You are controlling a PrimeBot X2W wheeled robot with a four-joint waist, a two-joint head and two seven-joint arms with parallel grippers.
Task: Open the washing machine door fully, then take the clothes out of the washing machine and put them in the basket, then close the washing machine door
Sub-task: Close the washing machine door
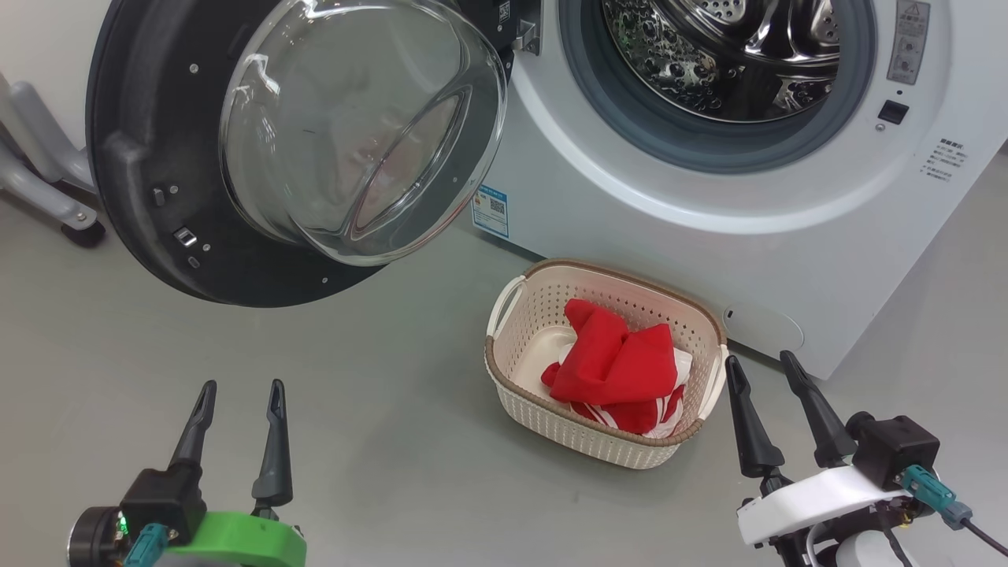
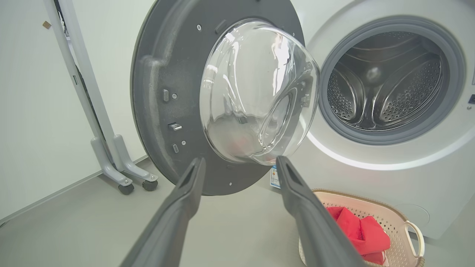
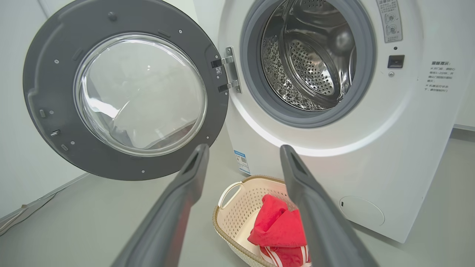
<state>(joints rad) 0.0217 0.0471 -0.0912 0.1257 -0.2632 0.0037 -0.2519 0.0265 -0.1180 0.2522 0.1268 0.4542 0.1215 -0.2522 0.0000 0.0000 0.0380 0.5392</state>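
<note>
Black-ringed washing machine door [image 1: 134, 197] at upper left, swung wide open on its hinge, clear glass bowl [image 1: 362, 126] bulging out from its inner face. Below it, low over the grey floor [image 1: 378, 465], left gripper [image 1: 242, 384]: fingers spread apart, nothing between them, tips short of the door's lower rim in the head view. In the left wrist view, pointed at the underside of the bowl, with the door ahead and above.

Further right, small blue label [image 1: 491, 211] at the lower left corner of the front of the white washing machine [image 1: 630, 228]. Then grey gasket [image 1: 622, 118] ringing the perforated steel drum [image 1: 709, 47], its shiny walls in plain sight.

On the floor just in front of the machine, cream basket [image 1: 591, 441] with a brown rim. Heaped inside, toward its right end, red clothes [image 1: 614, 362] with white stripes.

Just beside the basket's right handle, right gripper [image 1: 760, 358]: fingers likewise parted, gripping nothing. Clothes to its left and lower, apart from the fingertips. In the right wrist view, basket and clothes below and ahead, partly behind the right-hand finger.
</note>
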